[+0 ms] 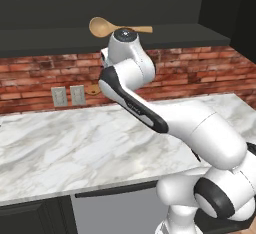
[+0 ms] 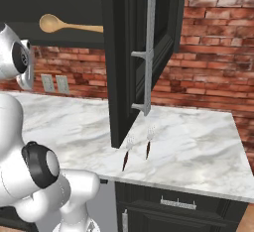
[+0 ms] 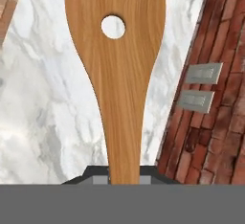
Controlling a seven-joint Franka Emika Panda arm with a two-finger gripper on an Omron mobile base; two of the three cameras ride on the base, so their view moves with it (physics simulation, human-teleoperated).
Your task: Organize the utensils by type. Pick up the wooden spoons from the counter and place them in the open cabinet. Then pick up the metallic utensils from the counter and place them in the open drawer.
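Already one wooden spoon, the larger light-tan one (image 1: 107,27), lies on the shelf of the open cabinet (image 1: 60,40), its round bowl left of the arm's top joint and its handle running rightward behind that joint. Below the cabinet spreads the table (image 1: 60,148), white marble with grey veins, set against the brick wall (image 1: 30,78).

Next in size is the smaller orange-brown spoon (image 3: 117,65), seen in the hand view. Its flat blade (pierced by a round hole) stretches up and away from the gripper (image 3: 123,173), with the marble behind it and the brick wall and two outlets (image 3: 198,86) to the right. The neck of the handle runs down between the dark finger tips, so the gripper looks to be pinching it there. A held end this far from the broad blade may let the spoon pivot or droop; it should be light, stiff and dry-grained, so a firm pinch ought to hold without slipping, and nothing about it seems fragile.

Smallest are the two forks (image 2: 136,149), lying side by side on the table just below the cabinet's open door (image 2: 144,47), prongs toward the wall. They look thin, hard and smooth, likely slippery, and best taken across the dark handles near the middle.
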